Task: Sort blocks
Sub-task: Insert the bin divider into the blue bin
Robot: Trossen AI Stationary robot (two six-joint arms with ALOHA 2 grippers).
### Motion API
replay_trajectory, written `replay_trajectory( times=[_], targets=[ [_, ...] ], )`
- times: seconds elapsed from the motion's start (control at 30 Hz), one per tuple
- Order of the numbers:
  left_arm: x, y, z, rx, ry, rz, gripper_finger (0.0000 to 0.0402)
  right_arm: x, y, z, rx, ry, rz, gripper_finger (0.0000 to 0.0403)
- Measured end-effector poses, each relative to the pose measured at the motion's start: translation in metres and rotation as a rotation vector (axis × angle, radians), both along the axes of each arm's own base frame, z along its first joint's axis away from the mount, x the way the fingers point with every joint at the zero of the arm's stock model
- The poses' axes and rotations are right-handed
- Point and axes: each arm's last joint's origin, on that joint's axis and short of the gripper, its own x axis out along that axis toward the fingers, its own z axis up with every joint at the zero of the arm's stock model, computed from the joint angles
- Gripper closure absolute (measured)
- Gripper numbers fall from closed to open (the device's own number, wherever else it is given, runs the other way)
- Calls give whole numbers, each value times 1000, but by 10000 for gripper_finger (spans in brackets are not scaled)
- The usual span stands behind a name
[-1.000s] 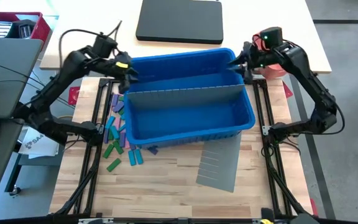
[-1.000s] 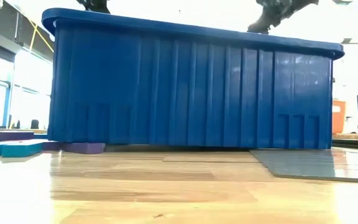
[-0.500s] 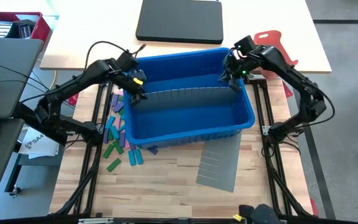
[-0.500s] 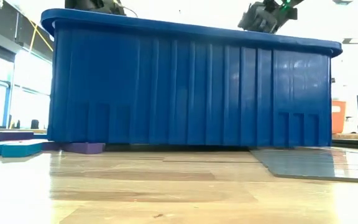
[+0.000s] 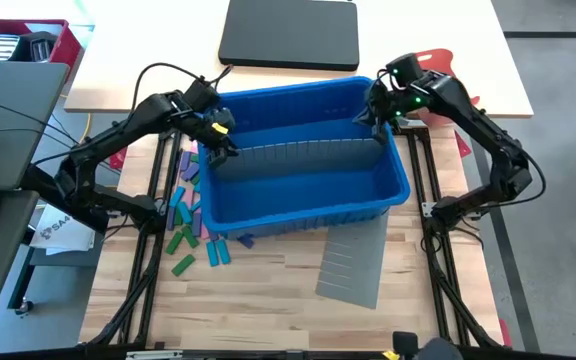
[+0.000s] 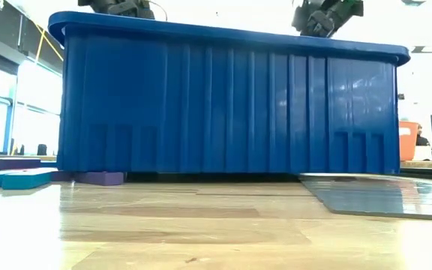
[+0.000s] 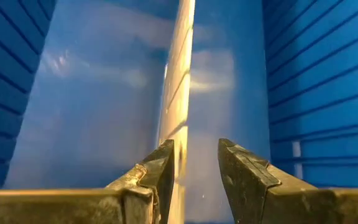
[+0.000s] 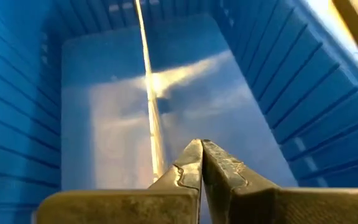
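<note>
The blocks (image 5: 190,210), green, blue, purple and pink, lie flat in a loose heap on the wooden table left of a blue bin (image 5: 298,215); the low view shows a few blocks (image 6: 13,178). A grey divider (image 5: 298,153) stands on edge across the bin. My left gripper (image 5: 218,152) is open just over the divider's left end, where the divider's top edge (image 7: 178,93) runs toward one finger. My right gripper (image 5: 376,122) is shut over the right end, beside the top edge (image 8: 151,106). My left gripper slants down from the bin's left side, and the divider's top edge (image 7: 169,149) meets the inner side of one finger; I cannot tell whether they touch. My right gripper slants down from the right, shut fingers (image 8: 188,162) next to the divider's end; touch cannot be told.
A second grey slotted sheet (image 5: 353,262) lies flat on the table near the bin's right front corner. A black case (image 5: 290,35) sits at the far edge, a red tray (image 5: 23,40) at far left, an orange-red piece (image 5: 446,65) at far right.
Both grippers have come down and inward from the bin's far corners onto the ends of the standing divider, the left moving right and nearer, the right moving left. The right gripper has shut. The bin and the blocks have kept their places.
</note>
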Motion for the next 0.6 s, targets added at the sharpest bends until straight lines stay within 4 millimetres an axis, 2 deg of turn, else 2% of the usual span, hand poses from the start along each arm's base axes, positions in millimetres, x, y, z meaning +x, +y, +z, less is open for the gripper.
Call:
replay_trajectory(
  times=[0.2, 0.43, 0.6],
  targets=[
    [5, 2, -7, -21, 27, -20, 298, 6, 2, -3, 80, -48, 67, 399],
    [28, 6, -31, -121, 81, -86, 332, 22, -1, -25, 160, 43, 113, 399],
    [38, 4, -45, -128, 151, -149, 351, 26, -3, -31, 144, 71, 132, 399]
  ],
)
